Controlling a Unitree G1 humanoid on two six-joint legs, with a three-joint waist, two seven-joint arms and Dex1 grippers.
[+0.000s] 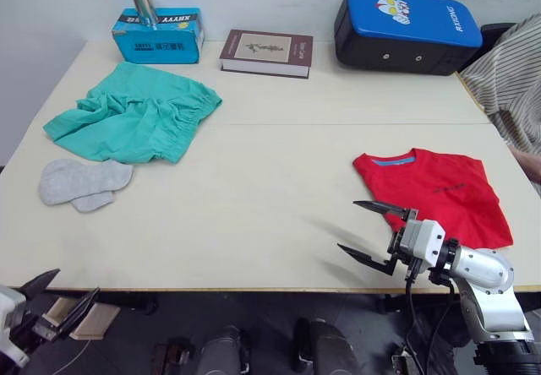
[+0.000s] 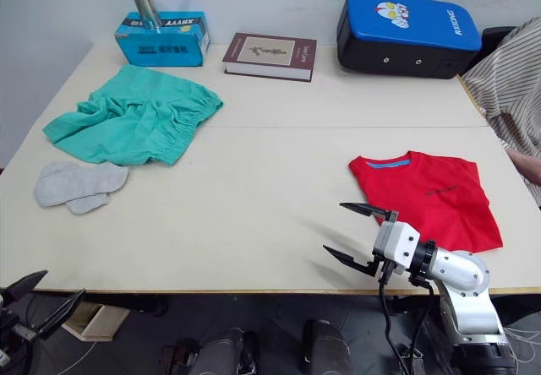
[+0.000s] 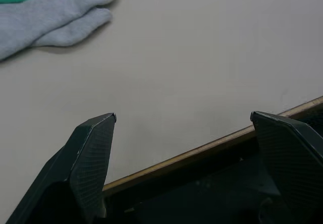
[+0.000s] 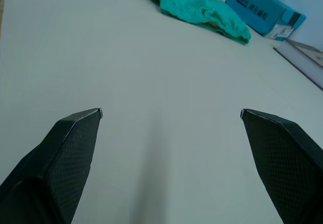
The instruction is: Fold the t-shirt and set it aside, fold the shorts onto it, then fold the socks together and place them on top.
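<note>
Shirt [image 1: 431,191] lay folded on the worktop [image 1: 254,214]; both tools, right [image 1: 369,233] and left [image 1: 61,295], were spread and empty. Shorts [image 1: 135,113] probably came next.

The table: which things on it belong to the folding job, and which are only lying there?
Belong to the job:
- t-shirt, red, already folded at the right
- shorts, teal-green, crumpled at the left
- socks, grey, beside the shorts

Only lying there:
- blue box
- metal cylinder on the blue box
- book
- blue case
</note>
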